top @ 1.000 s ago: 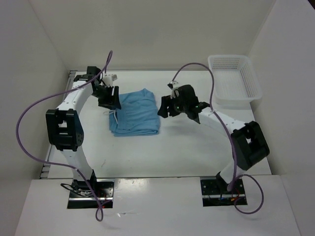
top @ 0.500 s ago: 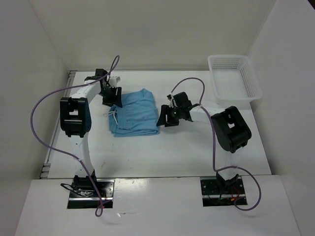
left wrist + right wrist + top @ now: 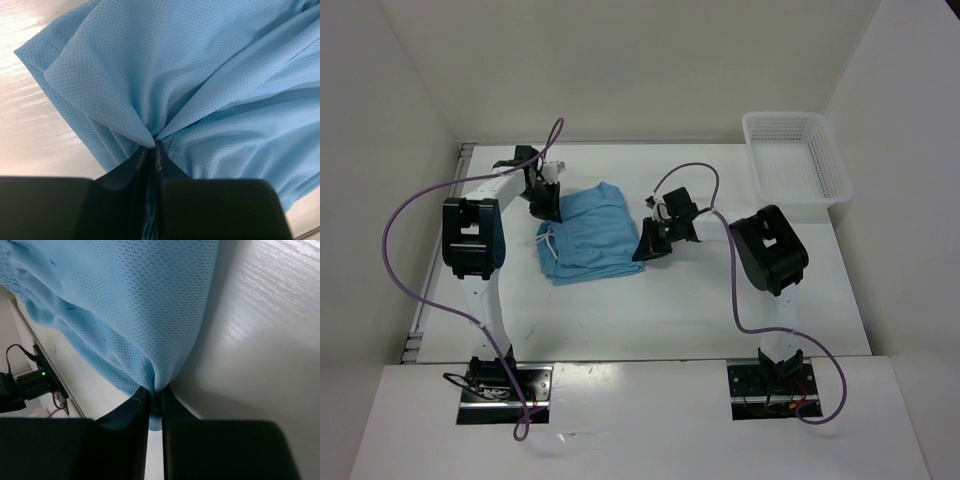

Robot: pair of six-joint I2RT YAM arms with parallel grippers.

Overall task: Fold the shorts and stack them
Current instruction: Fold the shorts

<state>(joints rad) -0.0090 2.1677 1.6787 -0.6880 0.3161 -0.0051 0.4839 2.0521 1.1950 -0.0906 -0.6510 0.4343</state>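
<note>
The light blue shorts point(image 3: 592, 233) lie folded on the white table, their white drawstring point(image 3: 549, 238) at the left edge. My left gripper point(image 3: 549, 205) is at the shorts' far left corner, shut on a pinch of the blue mesh fabric point(image 3: 165, 95), which bunches into folds at the fingertips point(image 3: 159, 150). At the shorts' near right corner my right gripper point(image 3: 643, 248) is likewise shut on the cloth point(image 3: 130, 315), a fold caught between its black fingers point(image 3: 170, 400).
A white mesh basket point(image 3: 794, 161) stands at the back right of the table point(image 3: 650, 310). White walls close in the back and both sides. Purple cables loop above both arms.
Both grippers have come down onto the shorts and closed on the fabric. The right arm pulled in toward the shorts' right corner; the cloth has shifted slightly.
</note>
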